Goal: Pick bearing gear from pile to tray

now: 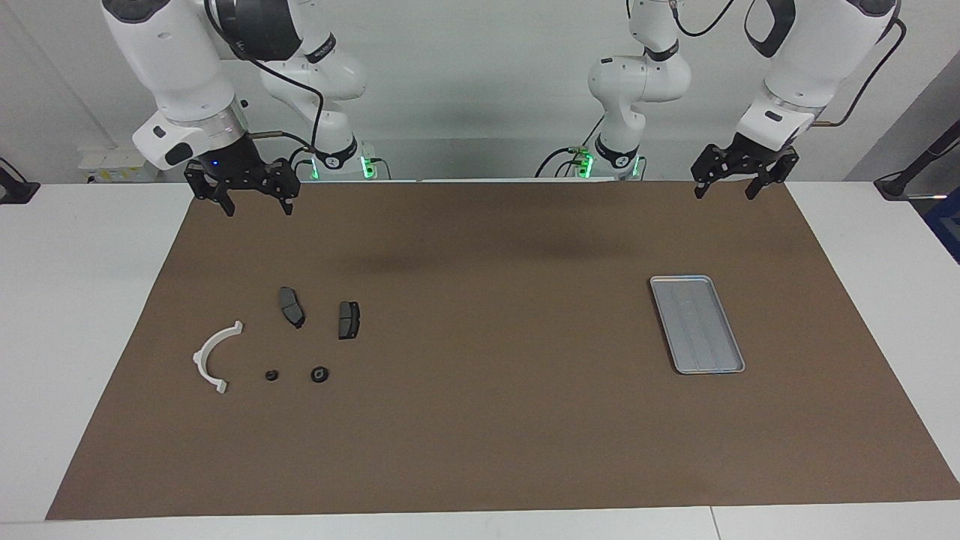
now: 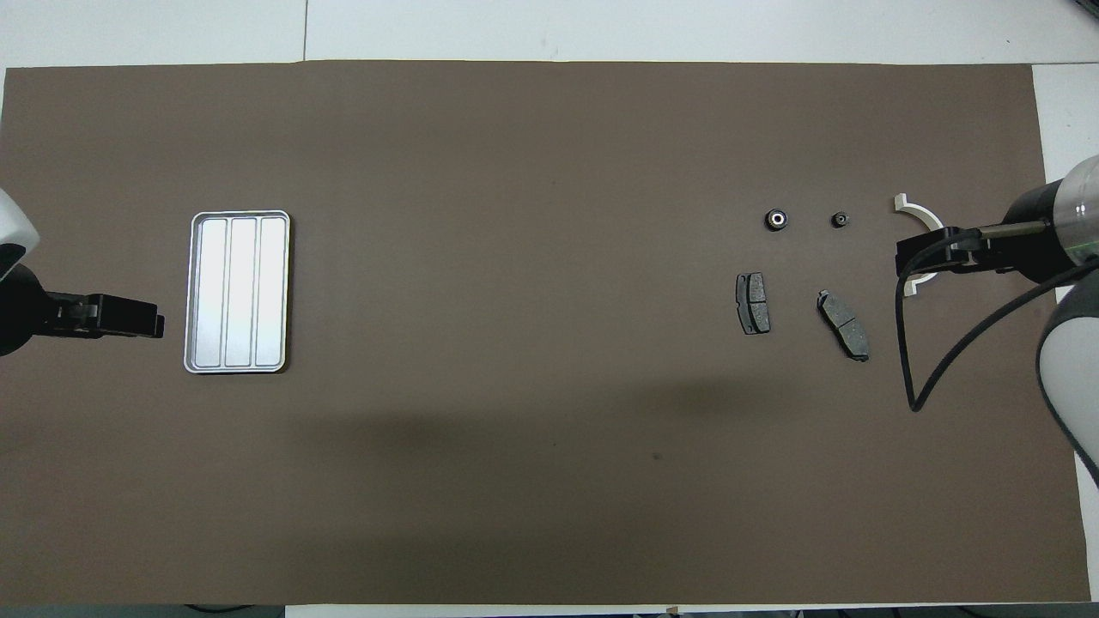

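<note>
The pile lies on the brown mat toward the right arm's end: a white curved arc (image 1: pixel 214 356) (image 2: pixel 910 206), two dark brake pads (image 1: pixel 292 307) (image 1: pixel 349 319), and two small black round gears (image 1: pixel 271 375) (image 1: pixel 319 373), also in the overhead view (image 2: pixel 840 220) (image 2: pixel 777 219). The silver ridged tray (image 1: pixel 697 324) (image 2: pixel 238 214) sits toward the left arm's end with nothing in it. My right gripper (image 1: pixel 257 211) (image 2: pixel 901 257) hangs open in the air, well clear of the pile. My left gripper (image 1: pixel 724 196) (image 2: pixel 159 326) waits open, raised near the tray's end of the mat.
The brown mat (image 1: pixel 495 420) covers most of the white table. A black cable (image 2: pixel 910 360) loops down from the right arm's wrist. Seen from overhead, the right gripper overlaps part of the white arc.
</note>
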Action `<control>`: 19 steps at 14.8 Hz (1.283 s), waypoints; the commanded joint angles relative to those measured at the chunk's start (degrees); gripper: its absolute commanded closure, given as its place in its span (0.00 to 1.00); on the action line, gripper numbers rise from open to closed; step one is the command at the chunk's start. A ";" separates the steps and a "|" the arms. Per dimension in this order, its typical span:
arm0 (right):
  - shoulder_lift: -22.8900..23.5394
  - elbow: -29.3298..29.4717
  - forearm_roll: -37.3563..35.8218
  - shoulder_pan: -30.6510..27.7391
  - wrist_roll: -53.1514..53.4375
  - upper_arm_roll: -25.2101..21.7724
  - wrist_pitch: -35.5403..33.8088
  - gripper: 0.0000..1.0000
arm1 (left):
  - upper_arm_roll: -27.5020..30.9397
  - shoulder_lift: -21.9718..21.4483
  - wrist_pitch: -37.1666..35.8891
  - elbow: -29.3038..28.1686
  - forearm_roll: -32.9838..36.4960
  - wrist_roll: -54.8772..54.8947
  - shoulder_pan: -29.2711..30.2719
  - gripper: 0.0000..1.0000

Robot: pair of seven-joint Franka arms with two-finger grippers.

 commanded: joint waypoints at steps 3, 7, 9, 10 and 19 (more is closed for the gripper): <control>-1.00 -0.85 0.89 -0.05 -1.46 0.18 1.22 0.00 | 0.03 -0.15 -0.41 0.17 -0.78 0.52 0.18 0.00; -2.32 -0.68 1.42 0.56 -1.55 0.88 0.87 0.00 | 0.03 -0.15 -0.41 0.17 -0.78 0.52 0.18 0.00; -3.37 -0.68 1.42 0.48 -1.38 0.88 0.70 0.00 | 0.03 -0.15 -0.33 0.17 -0.78 0.52 0.18 0.00; -3.90 -0.68 1.50 0.04 -1.46 0.71 0.61 0.00 | 0.03 -0.15 -0.33 0.17 -0.78 0.52 0.18 0.00; -6.28 -0.59 1.42 -0.14 -1.38 -0.53 0.61 0.00 | 0.03 -0.15 -0.41 0.17 -0.78 0.52 0.18 0.00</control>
